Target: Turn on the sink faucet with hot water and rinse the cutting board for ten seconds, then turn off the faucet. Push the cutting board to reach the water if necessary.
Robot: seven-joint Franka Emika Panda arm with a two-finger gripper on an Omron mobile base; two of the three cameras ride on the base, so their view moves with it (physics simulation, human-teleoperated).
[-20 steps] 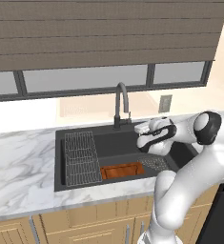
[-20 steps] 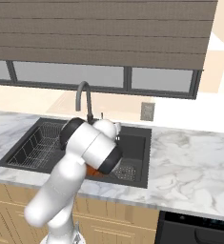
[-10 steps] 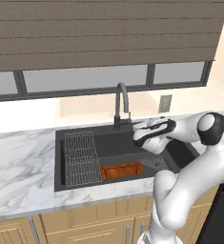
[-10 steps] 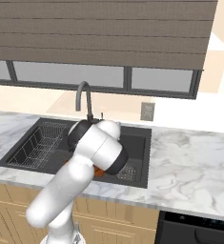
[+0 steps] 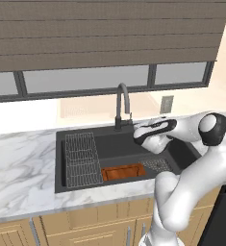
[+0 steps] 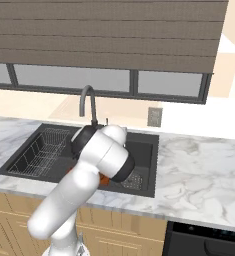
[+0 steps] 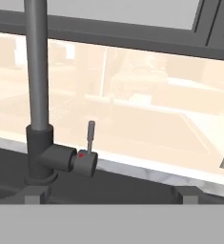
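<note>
Just ahead of the end effector, jaws wide & empty, sits the sink faucet lever: pre-turn-on step, next nudge it toward hot.

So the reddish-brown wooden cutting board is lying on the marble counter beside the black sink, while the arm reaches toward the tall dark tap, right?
Not quite. The left base view shows the reddish-brown wooden cutting board lying inside the charcoal-black sink, near its front wall, not on the marble counter. The rest holds: the open gripper reaches toward the tall dark gooseneck tap.
</note>
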